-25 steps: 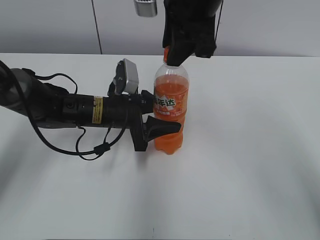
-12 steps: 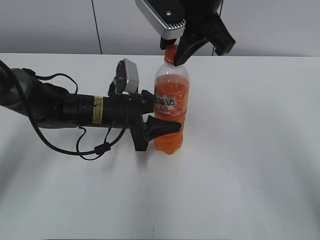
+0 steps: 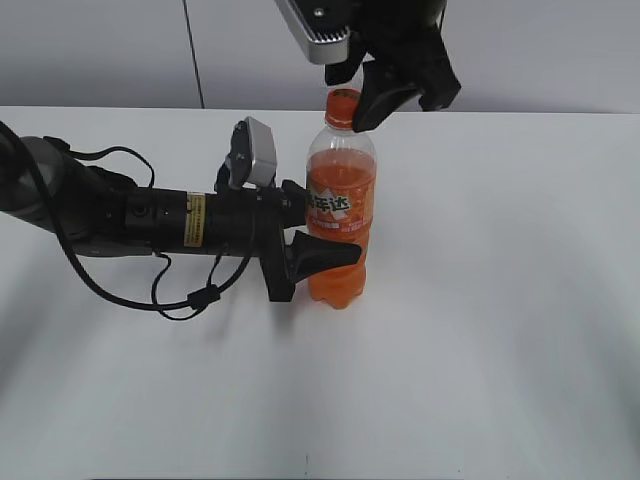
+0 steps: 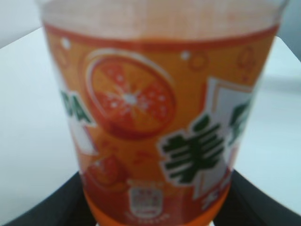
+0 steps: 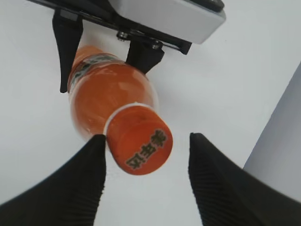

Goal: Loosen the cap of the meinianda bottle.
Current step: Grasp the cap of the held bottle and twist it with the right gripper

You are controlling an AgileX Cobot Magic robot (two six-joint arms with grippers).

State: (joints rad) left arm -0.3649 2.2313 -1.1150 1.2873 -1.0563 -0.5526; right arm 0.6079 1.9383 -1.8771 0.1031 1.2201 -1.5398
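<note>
The meinianda bottle (image 3: pixel 340 215), clear plastic full of orange drink with an orange label, stands upright on the white table. My left gripper (image 3: pixel 322 250) comes in from the left and is shut on the bottle's waist; its label fills the left wrist view (image 4: pixel 160 117). The orange cap (image 3: pixel 343 103) sits on the neck, with dark characters on its top in the right wrist view (image 5: pixel 141 143). My right gripper (image 3: pixel 385 95) hangs from above, just over the cap, open. In the right wrist view its jaws (image 5: pixel 146 141) flank the cap, the left one close to it, the right one clearly apart.
The white table (image 3: pixel 500 300) spreads around the bottle. A grey wall (image 3: pixel 120 50) with a dark seam runs behind it. The left arm and its cables (image 3: pixel 130 220) lie across the table's left half.
My right gripper was shut on the cap a second ago. It has since turned, opened and lifted a little, so the cap now shows bare. The left gripper and bottle have not moved.
</note>
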